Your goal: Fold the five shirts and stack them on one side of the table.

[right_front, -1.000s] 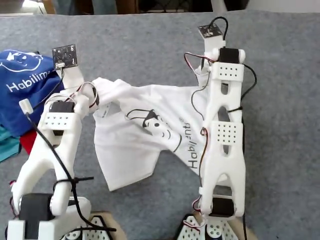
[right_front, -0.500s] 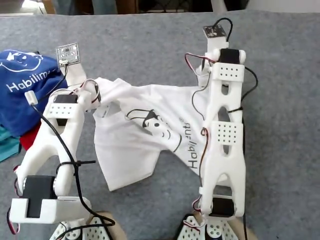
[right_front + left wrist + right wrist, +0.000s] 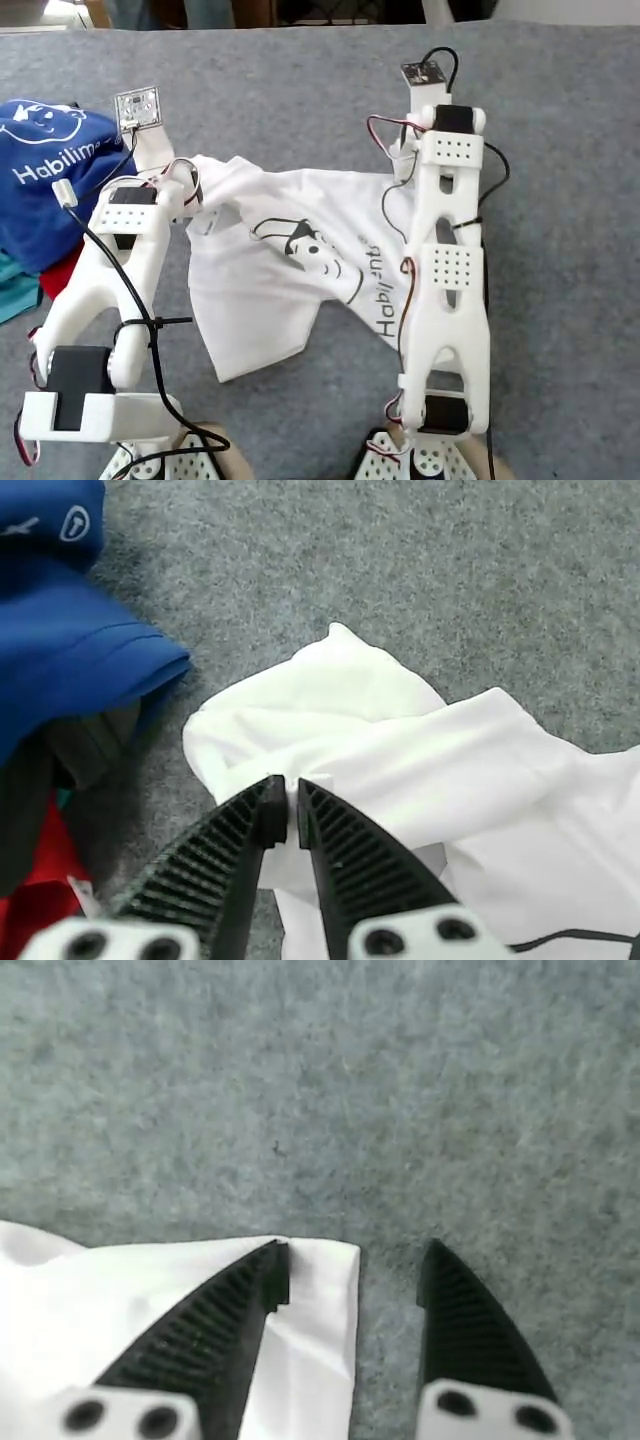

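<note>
As left jaws pinch the white shirt (image 3: 400, 750) edge, right jaws gape.

Robotics lab bench, grey felt-covered table (image 3: 300, 80), 2 white, bare-wired printed arms (image 3: 450, 290) side by side

Shirt (image 3: 270, 270) lies spread on table (image 3: 560, 150) between both arms. Left gripper (image 3: 288, 795) sits at its far left corner, pinching a fold. Right gripper (image 3: 355, 1255) straddles the far right corner: one finger over cloth, the other over table. Pile of shirts (image 3: 40, 180) sits at left edge, just left of the left arm.
</note>
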